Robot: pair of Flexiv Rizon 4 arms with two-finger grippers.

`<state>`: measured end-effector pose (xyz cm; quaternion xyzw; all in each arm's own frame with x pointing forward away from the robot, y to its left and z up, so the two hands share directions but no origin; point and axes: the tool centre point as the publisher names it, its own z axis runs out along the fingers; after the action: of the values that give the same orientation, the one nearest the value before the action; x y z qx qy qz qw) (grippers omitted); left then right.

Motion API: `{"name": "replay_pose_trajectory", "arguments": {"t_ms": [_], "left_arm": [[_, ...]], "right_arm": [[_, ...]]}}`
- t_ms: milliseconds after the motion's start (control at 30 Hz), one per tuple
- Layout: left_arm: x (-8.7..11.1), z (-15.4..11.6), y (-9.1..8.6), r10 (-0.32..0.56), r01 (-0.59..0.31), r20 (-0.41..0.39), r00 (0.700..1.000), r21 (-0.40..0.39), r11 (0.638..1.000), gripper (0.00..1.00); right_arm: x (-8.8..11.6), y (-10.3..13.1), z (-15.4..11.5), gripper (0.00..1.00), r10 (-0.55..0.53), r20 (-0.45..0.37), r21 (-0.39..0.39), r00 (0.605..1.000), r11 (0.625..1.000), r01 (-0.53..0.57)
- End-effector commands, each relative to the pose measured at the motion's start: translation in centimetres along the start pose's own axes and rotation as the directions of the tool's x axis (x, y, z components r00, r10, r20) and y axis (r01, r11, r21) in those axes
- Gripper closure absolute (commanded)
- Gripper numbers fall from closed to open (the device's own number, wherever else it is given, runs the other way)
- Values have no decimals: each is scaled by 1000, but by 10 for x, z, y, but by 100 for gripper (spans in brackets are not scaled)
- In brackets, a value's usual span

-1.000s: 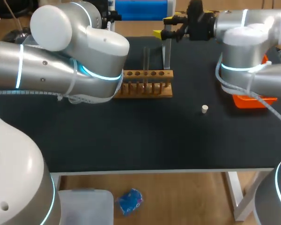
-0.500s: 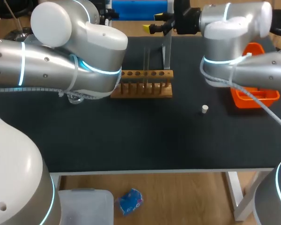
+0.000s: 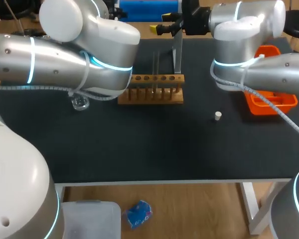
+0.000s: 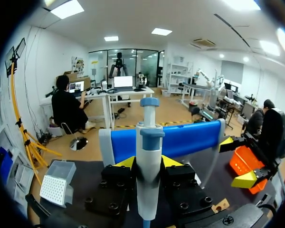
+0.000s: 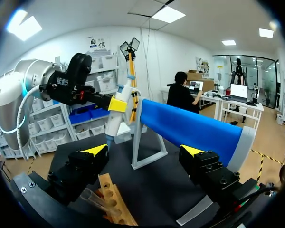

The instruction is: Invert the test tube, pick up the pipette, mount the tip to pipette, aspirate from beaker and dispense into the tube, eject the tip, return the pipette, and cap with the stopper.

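In the left wrist view my left gripper point(image 4: 148, 162) is shut on the white pipette point(image 4: 147, 180), which stands upright between its yellow tips with its blue plunger on top. The right wrist view shows that same pipette point(image 5: 114, 126) held above the table's far side. My right gripper point(image 5: 145, 150) is open and holds nothing; it hangs over the back edge point(image 3: 162, 25), near the clear stand point(image 3: 178, 55). A glass test tube point(image 3: 156, 64) stands upright in the wooden rack point(image 3: 152, 90). The beaker point(image 3: 79, 103) sits left of the rack and the small white stopper point(image 3: 218, 116) to its right.
An orange bin point(image 3: 269, 102) sits at the table's right edge. A white tip box point(image 4: 54, 187) lies beside my left gripper. A blue roll point(image 5: 194, 128) lies along the back edge. My left arm point(image 3: 65, 64) hangs over the table's left part.
My right arm has swung left, carrying its open gripper along the back edge towards the stand. My left arm shifted slightly up, uncovering the beaker.
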<state>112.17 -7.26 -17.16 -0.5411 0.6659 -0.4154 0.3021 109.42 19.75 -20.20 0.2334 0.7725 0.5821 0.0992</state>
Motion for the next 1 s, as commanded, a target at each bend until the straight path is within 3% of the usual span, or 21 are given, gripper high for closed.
{"name": "replay_pose_trajectory", "arguments": {"t_ms": [33, 1000], "left_arm": [[3, 10, -7, 5, -4, 18, 1000, -35, 999, 100], [-15, 44, -11, 21, -14, 82, 996, -85, 996, 100]], "right_arm": [[-1, 0, 0, 0, 1, -3, 2, 1000, 1000, -1], [-1, 0, 0, 0, 1, -3, 2, 1000, 1000, -1]]}}
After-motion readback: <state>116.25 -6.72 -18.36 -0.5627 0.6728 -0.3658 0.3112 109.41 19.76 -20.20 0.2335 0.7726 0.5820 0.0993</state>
